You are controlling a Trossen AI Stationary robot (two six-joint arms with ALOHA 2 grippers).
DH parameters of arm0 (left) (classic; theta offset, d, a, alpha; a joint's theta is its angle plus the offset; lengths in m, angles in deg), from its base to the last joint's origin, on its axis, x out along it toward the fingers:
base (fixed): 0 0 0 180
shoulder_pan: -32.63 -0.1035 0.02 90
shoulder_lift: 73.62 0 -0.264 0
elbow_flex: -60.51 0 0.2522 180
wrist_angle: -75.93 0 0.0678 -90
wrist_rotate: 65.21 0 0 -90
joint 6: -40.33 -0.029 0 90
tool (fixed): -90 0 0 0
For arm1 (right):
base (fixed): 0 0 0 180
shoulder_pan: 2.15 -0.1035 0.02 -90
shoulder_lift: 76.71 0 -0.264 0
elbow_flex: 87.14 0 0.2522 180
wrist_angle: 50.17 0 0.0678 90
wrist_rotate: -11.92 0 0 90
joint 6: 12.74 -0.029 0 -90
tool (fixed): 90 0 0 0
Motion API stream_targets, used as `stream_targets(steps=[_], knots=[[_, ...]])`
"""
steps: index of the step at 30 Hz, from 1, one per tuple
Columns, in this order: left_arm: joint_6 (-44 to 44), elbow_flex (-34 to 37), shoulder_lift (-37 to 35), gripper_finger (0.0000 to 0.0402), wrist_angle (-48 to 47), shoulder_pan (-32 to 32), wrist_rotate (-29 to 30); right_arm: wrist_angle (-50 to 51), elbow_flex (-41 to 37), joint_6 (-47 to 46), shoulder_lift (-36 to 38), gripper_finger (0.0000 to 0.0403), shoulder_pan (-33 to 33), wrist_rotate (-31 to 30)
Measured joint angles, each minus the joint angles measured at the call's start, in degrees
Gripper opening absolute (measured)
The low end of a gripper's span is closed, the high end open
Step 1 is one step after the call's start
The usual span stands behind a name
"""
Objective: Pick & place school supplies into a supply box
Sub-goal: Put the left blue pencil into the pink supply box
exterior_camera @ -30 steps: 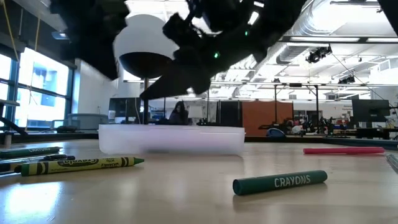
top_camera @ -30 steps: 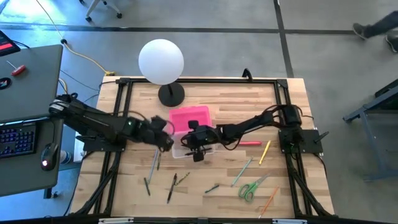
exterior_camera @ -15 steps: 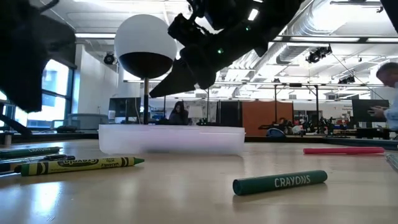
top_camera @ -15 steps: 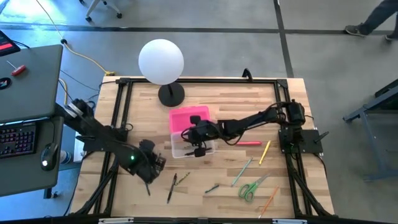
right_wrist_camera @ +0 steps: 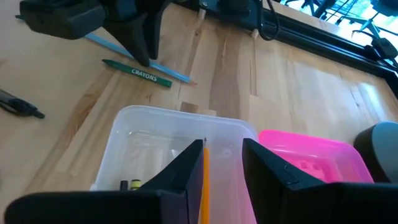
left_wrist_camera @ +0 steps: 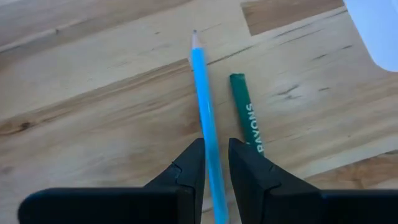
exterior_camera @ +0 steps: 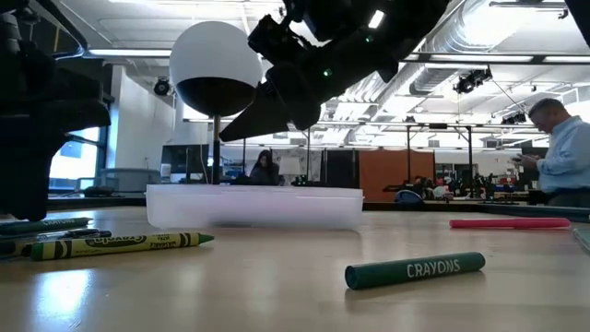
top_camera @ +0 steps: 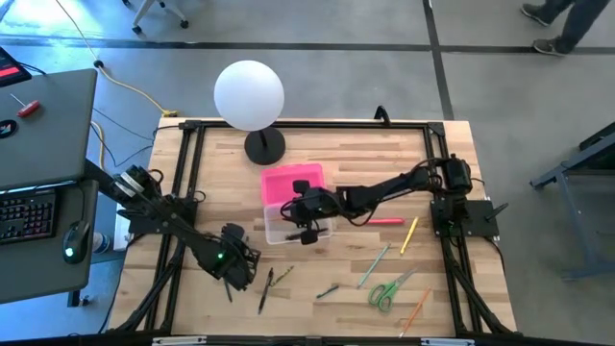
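The clear supply box point(top_camera: 279, 231) stands mid-table, its pink lid point(top_camera: 293, 185) open on the far side. My right gripper point(top_camera: 303, 229) hangs over the box, fingers a little apart point(right_wrist_camera: 222, 171). A thin orange pencil point(right_wrist_camera: 204, 171) shows in that gap beside one finger, its tip near the box's far wall. My left gripper point(top_camera: 237, 267) is down on the table left of the box, part open around a blue pencil point(left_wrist_camera: 205, 106). A green crayon point(left_wrist_camera: 247, 118) lies beside that pencil. My left gripper has the blue pencil between its two open fingers about mid-length point(left_wrist_camera: 213, 158). It comes from above, with the fingers across the pencil. The pencil lies flat on the table, its tip point(left_wrist_camera: 194, 36) pointing away from the fingers. My right gripper: I cannot tell whether it touches the orange pencil.
The white globe lamp point(top_camera: 250, 96) stands behind the box. Right of the box lie a pink-red pen point(top_camera: 387, 221), a yellow pencil point(top_camera: 409, 235), a green pencil point(top_camera: 373, 266), green-handled scissors point(top_camera: 387, 291) and an orange pencil point(top_camera: 415, 308). Dark pens point(top_camera: 267, 288) and crayons point(exterior_camera: 415, 269) lie near the front edge.
My left gripper has swung from the box's left side toward the table's near-left part and come down over the blue pencil. My right gripper has stayed over the box.
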Motion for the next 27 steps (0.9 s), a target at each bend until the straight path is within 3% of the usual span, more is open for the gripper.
stream_targets(steps=[7, 13, 19, 27], knots=[[1.1, 1.3, 0.9, 0.0100, 0.8, 0.0, 1.0, 0.0, 0.0, 0.0, 0.0, 0.0090, -0.2, 0.1], [3.5, 4.9, 2.2, 0.0061, 5.2, 0.1, 2.2, 0.1, 0.0, 0.0, 0.0, 0.0091, -0.2, 0.1], [7.3, 5.9, 3.0, 0.0024, -1.2, -0.1, 10.4, 0.2, 0.0, 0.2, 0.0, 0.0091, -0.2, 0.2], [9.6, 12.1, 2.8, 0.0045, 0.8, -3.4, 19.3, 0.1, 0.0, 0.2, 0.0, 0.0090, -0.2, 0.2]])
